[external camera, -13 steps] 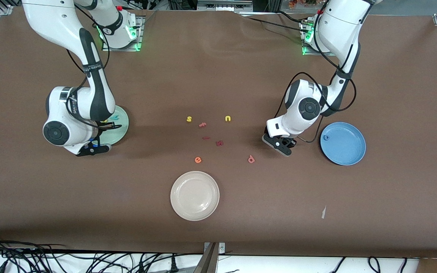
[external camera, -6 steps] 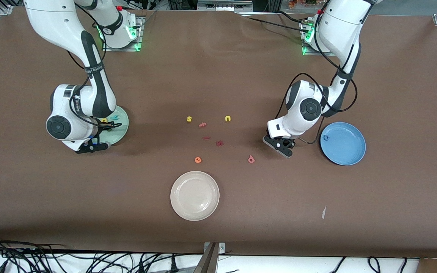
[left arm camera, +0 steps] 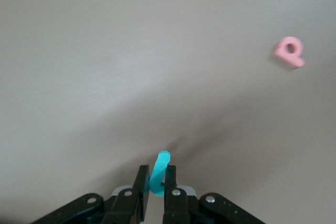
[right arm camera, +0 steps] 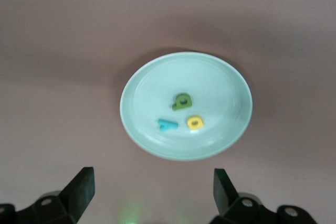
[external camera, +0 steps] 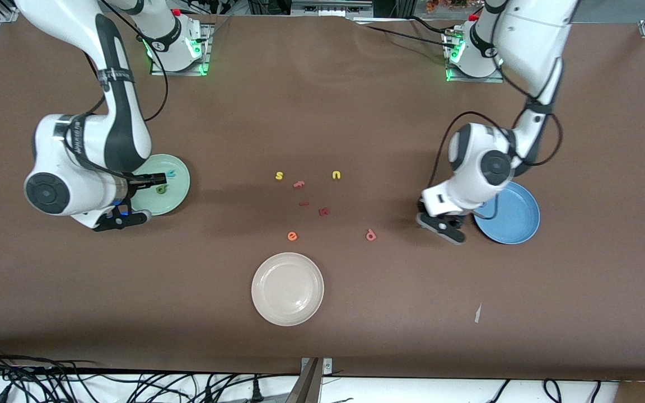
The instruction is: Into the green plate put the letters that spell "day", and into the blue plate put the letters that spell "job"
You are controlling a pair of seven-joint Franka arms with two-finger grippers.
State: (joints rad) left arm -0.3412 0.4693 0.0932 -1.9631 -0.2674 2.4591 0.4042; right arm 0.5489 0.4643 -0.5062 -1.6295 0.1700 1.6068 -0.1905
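Pinching a cyan "j" (left arm camera: 158, 173), the left gripper (left arm camera: 156, 182) jaws are hanging over the counter (external camera: 356, 112) just beside the blue plate (external camera: 515, 224); the pinkish-red "b" (left arm camera: 289, 52) is lying on the counter nearby; the right gripper (right arm camera: 148, 192) jaws are gaping wide, empty, above the green plate (right arm camera: 152, 82), which is holding the green "d" (right arm camera: 182, 100), yellow "a" (right arm camera: 195, 123) and cyan "y" (right arm camera: 167, 125).

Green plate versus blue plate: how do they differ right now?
The green plate holds three letters: a green "d", a yellow "a" and a cyan "y"; the blue plate shows no letter on its visible part, though the left arm hides one side. The green plate sits toward the right arm's end of the table, the blue toward the left arm's end. Both are round, shallow and similar in size.
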